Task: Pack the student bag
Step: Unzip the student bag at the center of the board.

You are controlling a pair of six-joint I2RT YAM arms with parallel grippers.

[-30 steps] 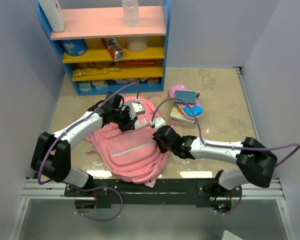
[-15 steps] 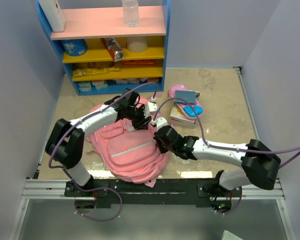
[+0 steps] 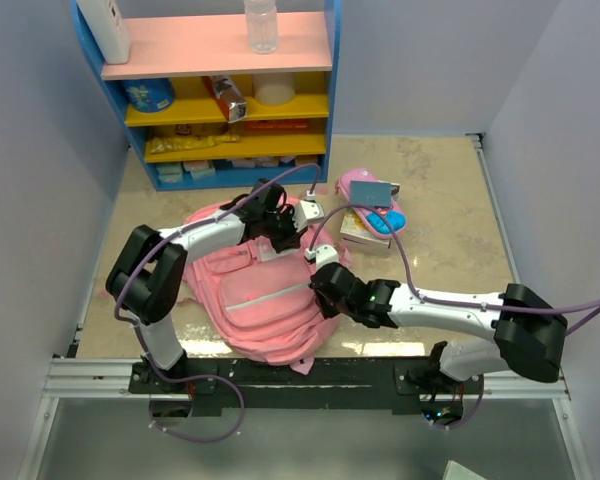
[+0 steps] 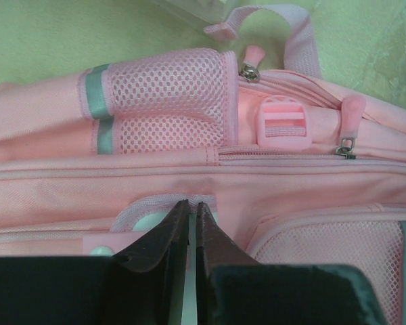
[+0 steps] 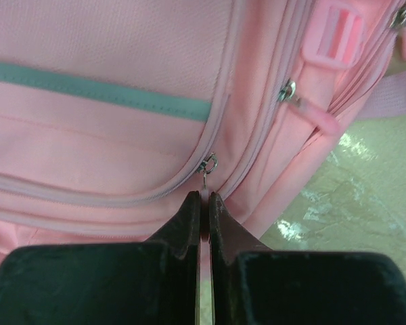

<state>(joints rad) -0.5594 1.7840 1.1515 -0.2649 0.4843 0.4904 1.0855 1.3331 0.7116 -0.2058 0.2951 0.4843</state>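
The student bag (image 3: 255,300), a big soft pink backpack, lies flat in the middle of the table. My left gripper (image 3: 280,243) is at its far top edge. In the left wrist view its jaws (image 4: 191,203) stand almost together, closing on the pale webbing rim of a mint-grey trim patch (image 4: 145,220) on the bag (image 4: 291,183). My right gripper (image 3: 325,285) is at the bag's right side. In the right wrist view it (image 5: 204,195) is shut on a pink zip pull hanging from a metal slider (image 5: 208,163) on a curved pocket zip of the bag (image 5: 108,61).
A blue shelf unit (image 3: 220,90) with food packs and a clear bottle (image 3: 261,25) stands at the back. Right of the bag lie a pink pencil case (image 3: 358,183) and stacked books (image 3: 365,228). Walls close in left and right.
My left gripper moved right along the bag's top, opened briefly and is still closing on the trim. My right gripper closed on the zip pull and shifted slightly toward the near edge.
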